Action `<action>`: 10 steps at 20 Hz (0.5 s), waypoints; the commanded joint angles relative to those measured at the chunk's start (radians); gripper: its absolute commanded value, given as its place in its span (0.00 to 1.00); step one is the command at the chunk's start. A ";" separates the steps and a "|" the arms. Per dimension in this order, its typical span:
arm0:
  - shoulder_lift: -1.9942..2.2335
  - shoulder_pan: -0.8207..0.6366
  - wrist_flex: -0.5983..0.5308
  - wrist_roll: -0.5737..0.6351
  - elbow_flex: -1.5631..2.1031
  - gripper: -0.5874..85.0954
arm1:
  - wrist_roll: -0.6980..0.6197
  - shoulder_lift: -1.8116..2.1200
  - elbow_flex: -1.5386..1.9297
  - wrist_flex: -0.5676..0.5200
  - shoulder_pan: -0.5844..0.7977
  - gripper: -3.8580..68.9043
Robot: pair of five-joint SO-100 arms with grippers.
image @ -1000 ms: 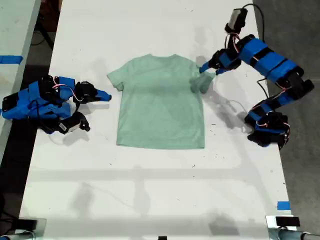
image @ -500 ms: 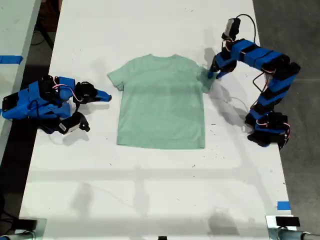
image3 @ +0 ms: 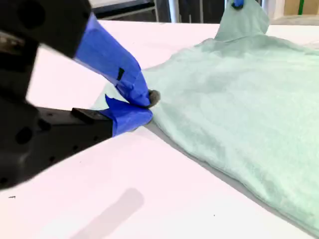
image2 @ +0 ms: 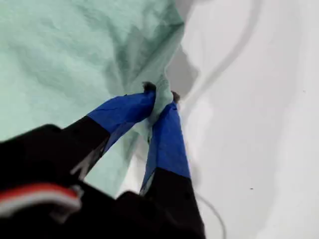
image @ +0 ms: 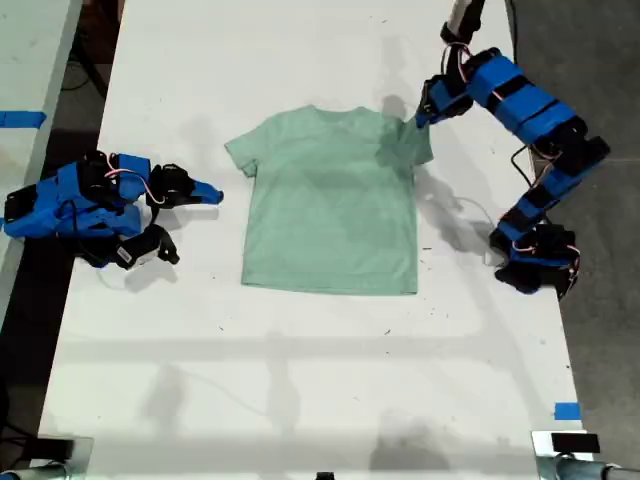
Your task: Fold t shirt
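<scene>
With my first gripper (image2: 160, 97) pinching only the hem of one sleeve of the t shirt (image: 330, 200), which lies flat mid-desk (image: 300, 380), and my second gripper (image3: 145, 103) closed empty beside it, I judge the cloth could slip free or drag instead of folding.

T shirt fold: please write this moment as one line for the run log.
my first gripper: shut on t shirt sleeve, lifted | my second gripper: shut, beside other sleeve, holding nothing | t shirt: flat on table, unfolded
</scene>
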 commanded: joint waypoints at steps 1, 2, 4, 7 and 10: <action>0.009 0.003 0.003 -0.003 0.043 0.00 | 0.055 0.031 -0.204 0.038 -0.152 0.08; 0.009 0.003 0.003 -0.005 0.043 0.00 | 0.069 -0.005 -0.256 0.040 -0.201 0.08; 0.009 0.006 0.003 -0.005 0.043 0.00 | 0.092 -0.071 -0.316 0.014 -0.281 0.08; 0.009 0.009 0.003 -0.006 0.043 0.00 | 0.091 -0.202 -0.383 -0.054 -0.391 0.08; 0.009 0.011 0.003 -0.006 0.043 0.00 | 0.058 -0.322 -0.394 -0.141 -0.469 0.15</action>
